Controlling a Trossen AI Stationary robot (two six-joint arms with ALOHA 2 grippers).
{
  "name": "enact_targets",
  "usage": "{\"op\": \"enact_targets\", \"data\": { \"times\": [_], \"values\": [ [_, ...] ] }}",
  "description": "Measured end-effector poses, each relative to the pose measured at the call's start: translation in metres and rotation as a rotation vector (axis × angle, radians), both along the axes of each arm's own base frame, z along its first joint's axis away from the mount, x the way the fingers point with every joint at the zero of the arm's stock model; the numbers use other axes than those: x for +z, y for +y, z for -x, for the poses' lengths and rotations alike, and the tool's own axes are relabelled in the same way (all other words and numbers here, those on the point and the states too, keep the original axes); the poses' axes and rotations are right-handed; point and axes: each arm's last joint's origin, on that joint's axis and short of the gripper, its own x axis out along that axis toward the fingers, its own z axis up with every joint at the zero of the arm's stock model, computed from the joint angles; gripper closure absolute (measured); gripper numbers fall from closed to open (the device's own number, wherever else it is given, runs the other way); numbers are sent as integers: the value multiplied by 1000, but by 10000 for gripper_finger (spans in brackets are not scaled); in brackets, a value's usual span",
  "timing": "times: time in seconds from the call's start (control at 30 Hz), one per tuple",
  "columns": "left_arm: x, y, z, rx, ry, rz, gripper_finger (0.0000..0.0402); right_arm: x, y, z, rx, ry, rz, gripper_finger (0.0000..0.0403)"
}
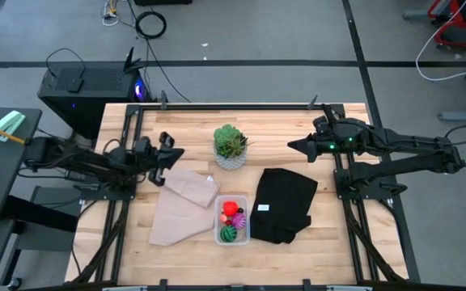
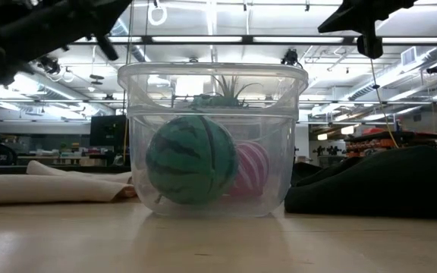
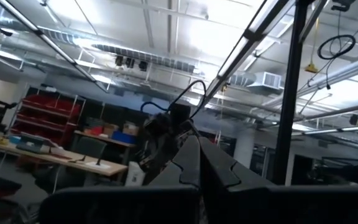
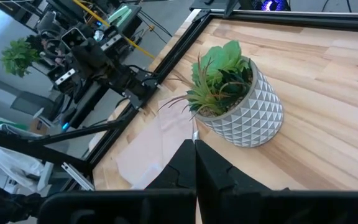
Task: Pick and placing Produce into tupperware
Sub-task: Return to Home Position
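clear tupperware (image 2: 150, 98) sits on the counter (image 1: 176, 121) between tan cloth (image 1: 180, 206) and black cloth (image 1: 285, 202), holding green striped ball (image 2: 191, 159), magenta striped ball (image 2: 253, 168), red piece (image 1: 230, 208). left gripper (image 1: 171, 153) and right gripper (image 1: 294, 145) hover at opposite sides, jaws pressed together.

I can't read any words or numbers here. The black cloth (image 1: 285, 202) has a little white tag (image 1: 264, 208) near its nine o'clock edge, but anything printed on it is too tiny to make out.
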Motion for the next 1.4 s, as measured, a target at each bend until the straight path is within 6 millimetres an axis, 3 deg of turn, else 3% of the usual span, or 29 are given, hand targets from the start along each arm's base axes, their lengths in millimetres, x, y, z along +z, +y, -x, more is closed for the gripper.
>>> {"op": "enact_targets", "data": {
  "times": [0.27, 0.6, 0.9, 1.4],
  "values": [
    [-12, -1, 20, 4, 5, 6, 401, 0, 0, 0, -4, -2, -10, 402],
    [-16, -4, 18, -91, 55, -45, 401, 0, 0, 0, -8, -3, -18, 402],
    [2, -5, 35, -60, -84, -105, 400, 0, 0, 0, -8, -3, -17, 402],
    [3, -6, 58, -115, -4, -26, 400, 0, 0, 0, -2, 0, -4, 402]
  ]
}}
